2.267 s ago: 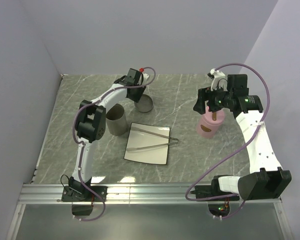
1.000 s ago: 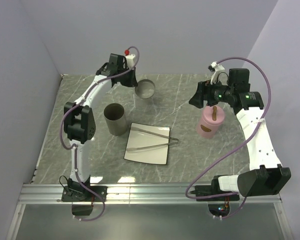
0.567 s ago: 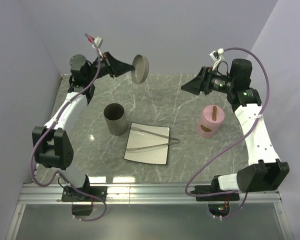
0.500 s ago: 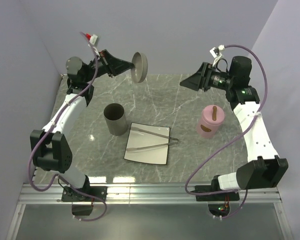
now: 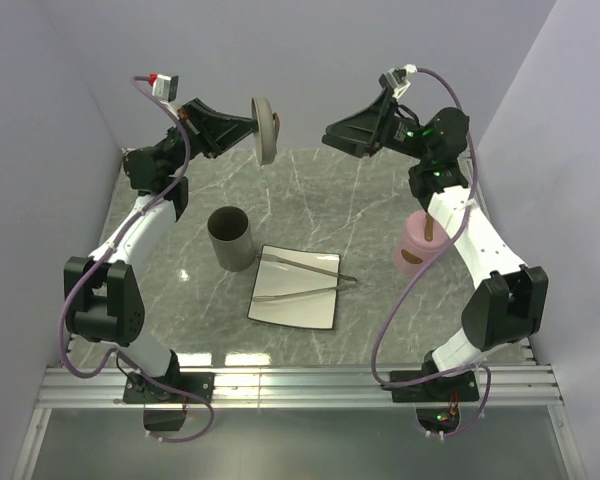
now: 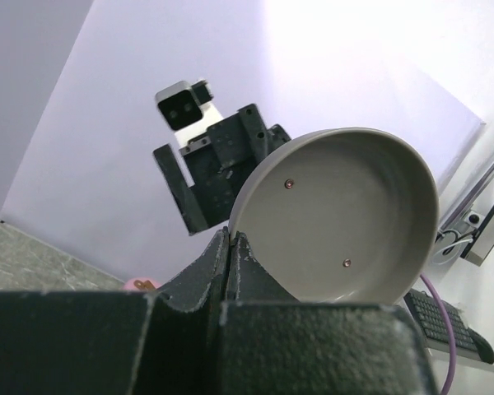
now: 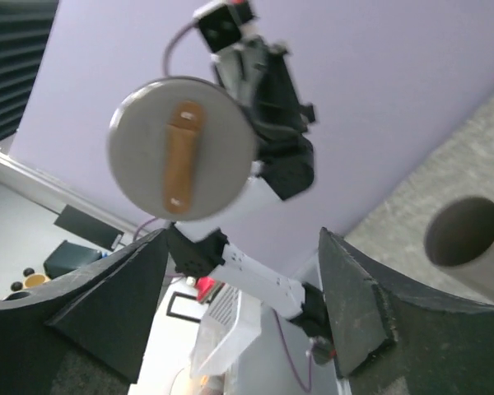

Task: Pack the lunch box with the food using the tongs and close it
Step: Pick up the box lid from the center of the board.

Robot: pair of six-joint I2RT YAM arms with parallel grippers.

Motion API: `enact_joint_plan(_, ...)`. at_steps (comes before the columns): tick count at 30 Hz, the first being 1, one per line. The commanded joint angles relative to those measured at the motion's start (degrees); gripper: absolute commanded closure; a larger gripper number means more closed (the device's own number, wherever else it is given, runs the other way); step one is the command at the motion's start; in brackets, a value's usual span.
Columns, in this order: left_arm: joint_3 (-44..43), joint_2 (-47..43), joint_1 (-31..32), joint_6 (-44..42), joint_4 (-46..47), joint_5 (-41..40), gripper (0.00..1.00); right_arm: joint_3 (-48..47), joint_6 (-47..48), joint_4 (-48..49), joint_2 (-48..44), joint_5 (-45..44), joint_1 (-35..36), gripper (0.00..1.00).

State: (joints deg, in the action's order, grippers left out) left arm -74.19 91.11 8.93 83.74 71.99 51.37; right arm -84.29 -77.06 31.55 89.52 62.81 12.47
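Holding a grey lid (image 5: 266, 130) aloft by its rim, the left gripper (image 5: 250, 128) is clamped tight; the right gripper (image 5: 327, 133), jaws apart and empty, faces it. The tongs (image 5: 305, 277) lie on the white plate (image 5: 285, 312) near the open grey container (image 5: 230, 238); packing appears finished.

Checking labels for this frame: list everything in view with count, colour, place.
table: 1, grey marble, under everything
plate: 1, white, square, mid-table
tongs: 1, silver, lying on the plate
canister: 1, grey, open, standing left of the plate
jar: 1, pink, brown handle on top, right of the plate
lid: 1, grey with tan handle, in the air over the far edge
food: none visible
left gripper: 1, black, in the air, shut on the lid's rim
right gripper: 1, black, in the air, open, empty, facing the lid
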Motion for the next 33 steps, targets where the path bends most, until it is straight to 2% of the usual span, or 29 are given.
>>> enact_joint_plan(1, 0.89, 0.29, -0.14, 1.86, 10.81, -2.24, 1.0, -1.14, -1.22, 10.22, -1.79, -6.97, 3.08, 0.21)
enact_joint_plan(4, 0.81, 0.65, -0.31, 2.12, 11.33, -2.77, 1.0, -2.88, 4.71, 6.25, -1.81, -13.23, 6.42, 0.29)
enact_joint_plan(9, 0.89, 0.74, -0.67, 2.74, 12.3, -3.39, 1.0, -4.22, 1.83, 6.16, 0.57, -16.13, 10.64, 0.37)
enact_joint_plan(13, 1.33, 0.65, -0.67, 3.0, 12.39, -3.04, 1.0, -1.06, -1.95, 8.61, 0.31, -17.54, 12.22, 0.37)
enact_joint_plan(20, 3.09, 0.82, -0.49, 2.65, 13.18, -3.56, 1.0, -0.61, -1.6, 5.63, -0.39, -18.68, 13.54, 0.36)
enact_joint_plan(25, 4.14, 0.12, -0.14, 1.77, 12.3, -3.04, 1.0, 0.97, -5.47, 6.33, 0.31, -20.27, 14.34, 0.36)
enact_joint_plan(33, 3.79, -0.14, 1.53, -0.51, 10.19, -2.51, 1.0, 1.5, -6.61, 7.73, 1.45, -20.88, 16.18, 0.38)
